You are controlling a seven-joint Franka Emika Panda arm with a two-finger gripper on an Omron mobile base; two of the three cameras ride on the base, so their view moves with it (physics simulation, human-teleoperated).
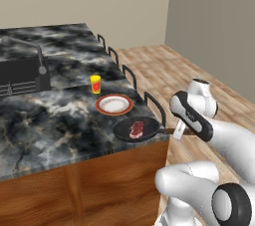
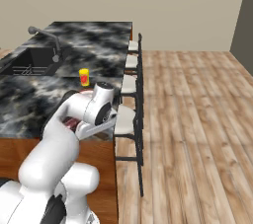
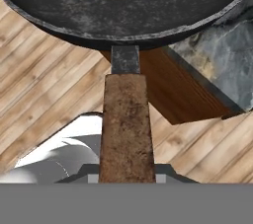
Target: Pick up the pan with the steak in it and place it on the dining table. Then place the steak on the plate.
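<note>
Nearest the hand camera, the thin brown wooden handle (image 3: 126, 127) of the round shallow black frying pan (image 1: 135, 129) runs straight up from the bottom of that view into a short dark metal neck at the pan's rim. The end effector (image 1: 179, 130) is pinched on this handle; in the left base view the handle sticks out past the corner of the worktop into the white hand. The fingertips themselves show on either side of the handle in the hand view.

That pan sits at the near right corner of the large island worktop with the dark grey-and-white marbled stone top (image 1: 55, 120) on a brown wooden base, and its rim juts over the edge above the wooden plank floor (image 2: 197, 119). Whether it rests on the stone or is held just above it cannot be told. A small flat slab of red marbled steak (image 1: 136, 129) lies inside the pan.

Just beyond the pan, on the same worktop, is the small round plate with a white centre and red-orange rim (image 1: 114, 104), close to the pan but apart from it. A small yellow cup with a red mark (image 1: 95, 83) stands behind the plate. Further left is a dark sink with a curved grey tap (image 1: 22, 73). Dark-framed stools with pale seats (image 2: 129, 87) line the right side of the island.
</note>
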